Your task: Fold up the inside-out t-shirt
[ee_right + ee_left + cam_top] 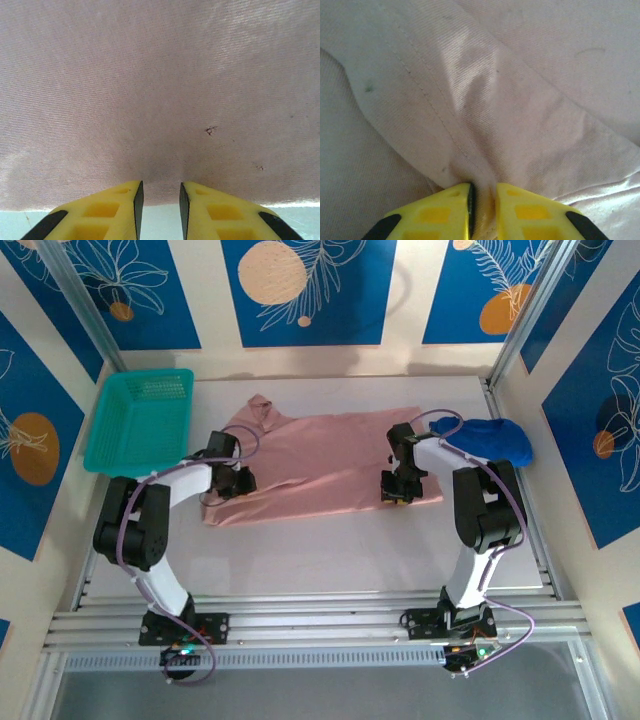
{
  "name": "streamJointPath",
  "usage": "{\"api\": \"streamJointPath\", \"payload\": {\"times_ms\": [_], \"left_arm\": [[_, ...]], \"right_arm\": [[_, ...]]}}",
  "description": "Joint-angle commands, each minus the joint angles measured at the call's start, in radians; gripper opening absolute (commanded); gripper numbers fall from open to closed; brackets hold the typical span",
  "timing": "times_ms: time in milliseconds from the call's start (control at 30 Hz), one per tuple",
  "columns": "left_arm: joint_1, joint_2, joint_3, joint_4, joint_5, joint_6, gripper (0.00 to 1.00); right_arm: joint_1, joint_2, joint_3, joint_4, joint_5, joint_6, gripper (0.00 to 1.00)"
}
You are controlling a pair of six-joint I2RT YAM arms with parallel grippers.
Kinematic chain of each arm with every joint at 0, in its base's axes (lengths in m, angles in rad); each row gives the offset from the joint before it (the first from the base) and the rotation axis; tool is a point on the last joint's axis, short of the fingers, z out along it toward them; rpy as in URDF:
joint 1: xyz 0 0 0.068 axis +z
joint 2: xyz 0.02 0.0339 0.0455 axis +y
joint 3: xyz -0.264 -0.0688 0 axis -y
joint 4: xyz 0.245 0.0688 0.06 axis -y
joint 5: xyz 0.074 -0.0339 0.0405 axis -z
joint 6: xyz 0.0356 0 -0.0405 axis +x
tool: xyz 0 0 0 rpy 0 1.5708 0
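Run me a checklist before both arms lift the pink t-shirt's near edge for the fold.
1. Left gripper pinching the inside-out t-shirt: ok, fingers nearly together with a ridge of cloth between them.
2. Right gripper holding the hem: not ok; its jaws stand apart at the cloth's edge.
3. Shirt lying flat: not ok, bunched at its left end.
4. Blue garment apart from the shirt: cannot tell; it lies close to the far right corner.
5. Teal basket apart from the shirt: ok.
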Motion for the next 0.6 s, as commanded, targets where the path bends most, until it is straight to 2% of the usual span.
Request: {"api": "streamJointPath", "payload": {"times_ms": [0,233,433,567], "left_arm": [[-0.007,0.006,0.037,-0.002,0.014,0.006,0.11],[-0.006,0.007,0.097,-0.024,0.011,0.010,0.03],[-0.022,0.093,0.238,-0.035,0.020,0.010,0.03],[-0.025,0.218,0.421,-0.066,0.033,0.002,0.10]], "right_arm": [[-0.006,-0.024,0.015,-0.011,-0.005,-0.007,0.28],[-0.011,-0.027,0.018,-0.013,-0.003,-0.011,0.28],[-0.016,-0.030,0.020,-0.012,-0.001,-0.017,0.28],[-0.019,-0.033,0.026,-0.015,0.000,-0.020,0.28]]}}
